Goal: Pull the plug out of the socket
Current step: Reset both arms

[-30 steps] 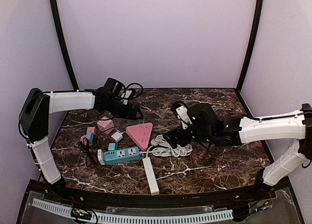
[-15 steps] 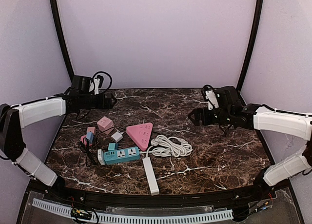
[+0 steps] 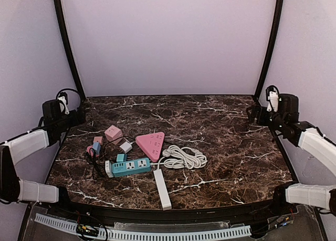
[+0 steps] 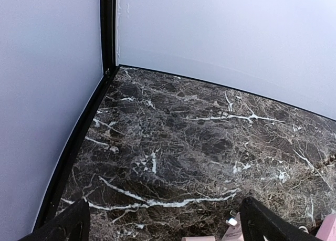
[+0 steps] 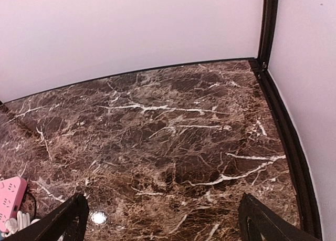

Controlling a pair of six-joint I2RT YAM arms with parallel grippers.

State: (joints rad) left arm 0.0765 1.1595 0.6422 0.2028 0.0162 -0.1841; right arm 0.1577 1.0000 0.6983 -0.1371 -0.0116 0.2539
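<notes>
**Near the front edge, sockets lie untouched while both pincers hang at the far corners**

At the near centre of the worktop (image 3: pixel 231 162) a white power strip (image 3: pixel 163 191) lies end-on, nothing plugged into the faces that show. Just beyond it and to the left lies the teal power strip (image 3: pixel 127 166). A small teal plug (image 3: pixel 121 157) touches its far edge; from above I cannot tell whether it sits in an outlet or merely lies against the strip. A black cable (image 3: pixel 93 165) loops at the strip's left end.

To the right lies a white coiled cable (image 3: pixel 184 158), and just beyond it a pink triangular socket (image 3: pixel 151 145). A white cube adapter (image 3: pixel 125 146) and a pink cube adapter (image 3: pixel 113 133) lie loose to its left.

Farther back, the left pincer (image 4: pixel 165 229) hangs at the far-left corner with its fingers spread wide and nothing between them. The right pincer (image 5: pixel 164 222) is the same at the far-right corner, released and empty. Both are well apart from the cluster.

My judgement is that either the pull is done or it has not begun. If the teal plug is seated, the whole reach, grasp and pull remains, with one pincer probably needed to pin the strip down.
</notes>
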